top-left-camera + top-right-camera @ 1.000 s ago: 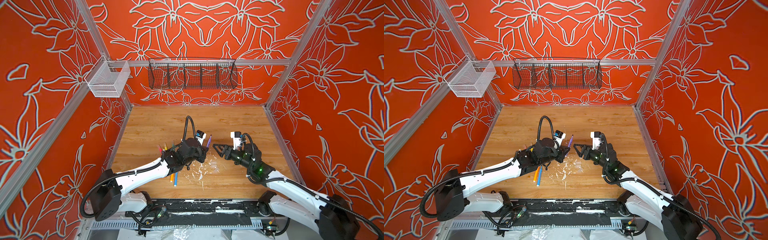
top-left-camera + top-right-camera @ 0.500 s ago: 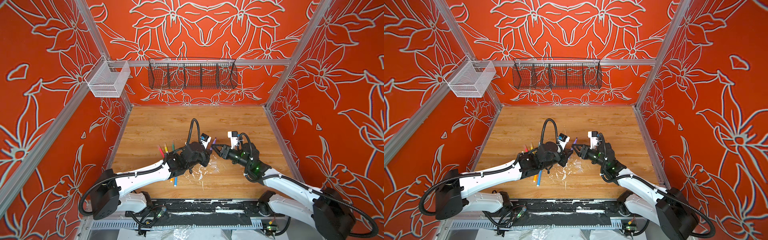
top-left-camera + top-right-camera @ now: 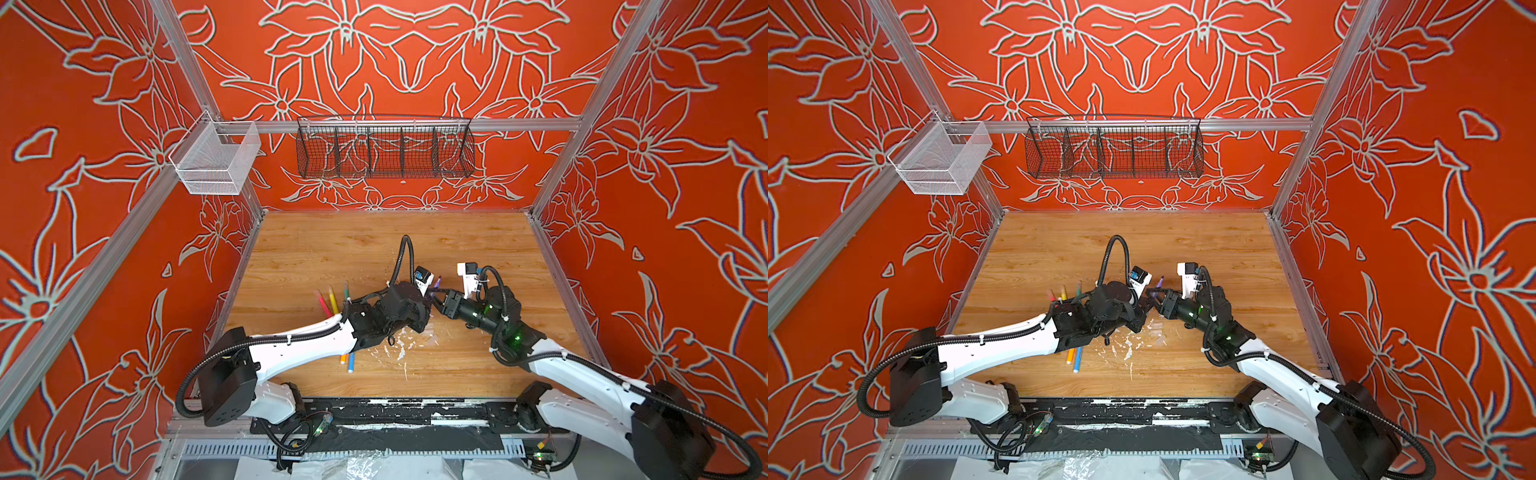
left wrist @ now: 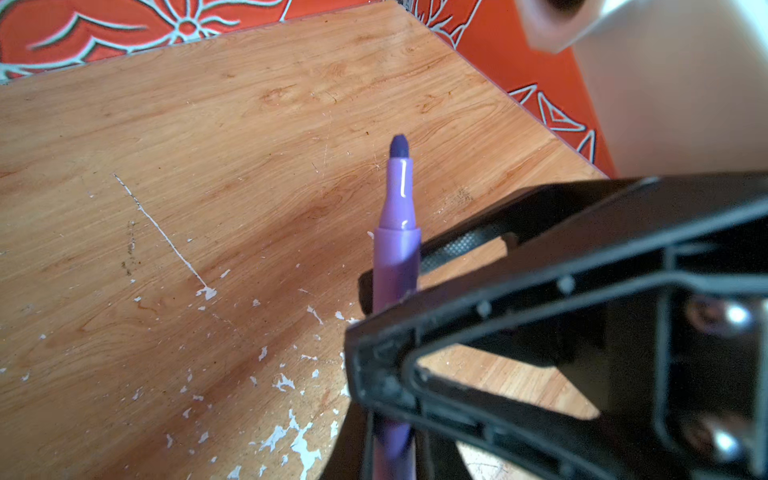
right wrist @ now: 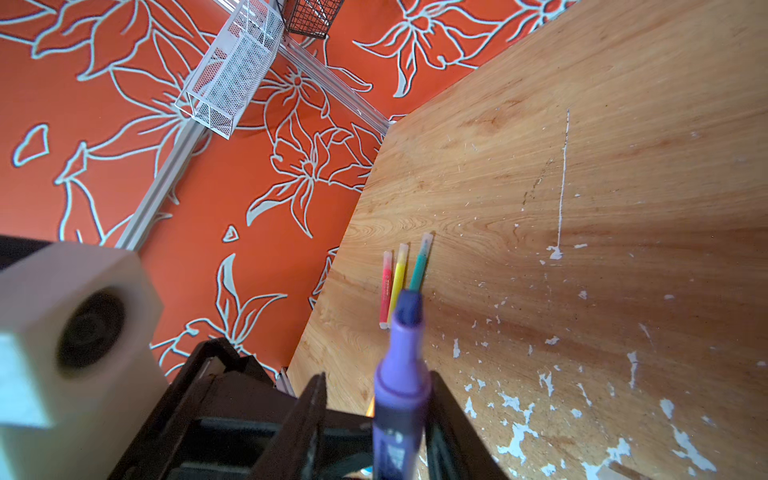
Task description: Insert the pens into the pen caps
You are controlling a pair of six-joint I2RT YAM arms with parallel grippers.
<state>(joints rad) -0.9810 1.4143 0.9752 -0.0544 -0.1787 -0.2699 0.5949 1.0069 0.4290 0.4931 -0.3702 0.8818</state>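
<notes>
**Bright, even light**

Both top views are sharp and evenly lit. Soft shadows lie on the table [image 3: 374, 249]. In the wrist views near parts blur, the table's edge curves, and glare streaks the purple pen [image 4: 401, 183].

Six pens [image 3: 333, 296], two baskets [image 3: 384, 151]

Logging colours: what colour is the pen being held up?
The pen is purple; clearest in left wrist view.
</notes>
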